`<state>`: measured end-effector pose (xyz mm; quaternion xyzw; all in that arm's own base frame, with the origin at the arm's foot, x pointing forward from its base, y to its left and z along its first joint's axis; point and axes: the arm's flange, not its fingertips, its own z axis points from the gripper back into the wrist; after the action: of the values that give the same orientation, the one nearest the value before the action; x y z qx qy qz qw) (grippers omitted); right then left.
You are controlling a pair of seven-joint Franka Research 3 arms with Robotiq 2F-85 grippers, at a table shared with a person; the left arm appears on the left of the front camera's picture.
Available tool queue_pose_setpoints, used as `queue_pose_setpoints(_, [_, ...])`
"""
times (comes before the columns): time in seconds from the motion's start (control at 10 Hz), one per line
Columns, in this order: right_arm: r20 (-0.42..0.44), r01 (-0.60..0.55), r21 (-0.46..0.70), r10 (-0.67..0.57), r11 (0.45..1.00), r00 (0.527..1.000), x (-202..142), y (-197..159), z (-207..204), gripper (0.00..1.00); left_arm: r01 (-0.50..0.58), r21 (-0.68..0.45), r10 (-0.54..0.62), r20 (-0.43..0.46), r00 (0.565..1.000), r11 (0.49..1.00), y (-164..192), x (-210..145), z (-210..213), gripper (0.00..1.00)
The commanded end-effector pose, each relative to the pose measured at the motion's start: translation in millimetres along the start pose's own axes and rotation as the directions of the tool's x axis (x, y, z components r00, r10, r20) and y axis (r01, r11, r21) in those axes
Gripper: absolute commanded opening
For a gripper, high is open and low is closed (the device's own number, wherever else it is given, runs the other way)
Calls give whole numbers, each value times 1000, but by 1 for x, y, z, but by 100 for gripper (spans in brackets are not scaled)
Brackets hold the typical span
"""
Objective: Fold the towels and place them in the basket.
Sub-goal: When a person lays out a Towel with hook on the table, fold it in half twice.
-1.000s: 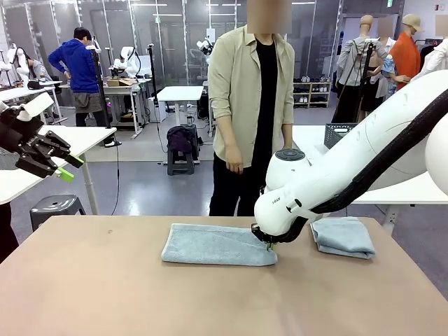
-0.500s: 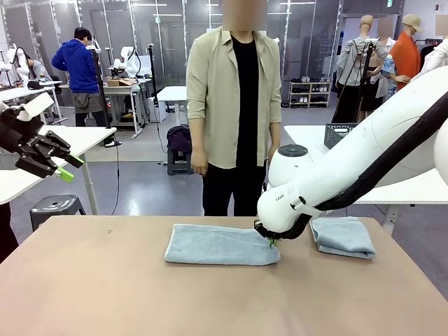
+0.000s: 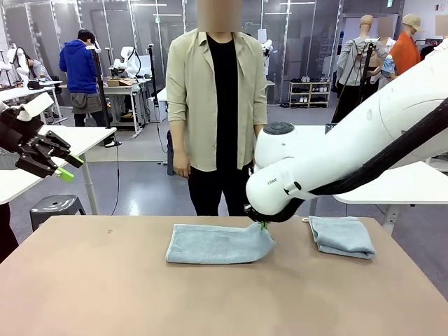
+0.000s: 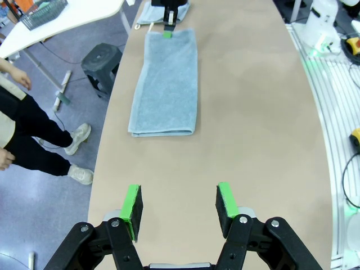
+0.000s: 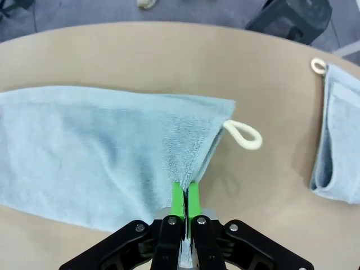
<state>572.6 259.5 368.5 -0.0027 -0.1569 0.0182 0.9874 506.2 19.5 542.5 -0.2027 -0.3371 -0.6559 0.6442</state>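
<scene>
Towels of light blue-grey terry cloth are seen on the brown table [image 3: 105,294]: the long half-folded towel [image 3: 210,245] is laid at the middle, its long axis running left to right, and a smaller folded towel [image 3: 343,236] is set well apart to its right. The long towel's right end is raised and pinched by the right gripper [image 5: 184,205], whose pads are shut on the cloth beside the cream loop [image 5: 243,135]. The fold is judged to run leftward. The left gripper [image 4: 179,207] is held open and empty, far left.
</scene>
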Motion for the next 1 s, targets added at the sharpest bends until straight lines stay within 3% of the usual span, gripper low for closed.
queue_pose_setpoints(0.0, [-14,-14,-38,13,999,1000,12,34,7,0,7,-4,-7,-12,1000,1000,0,0,1,67])
queue_pose_setpoints(0.6, [-86,-25,-75,19,997,996,35,147,24,0,7,-4,-7,-12,1000,1000,0,0,1,67])
queue_pose_setpoints(0.9, [-99,59,-77,-66,995,993,42,192,14,0,7,-4,-7,-12,1000,1000,0,0,1,67])
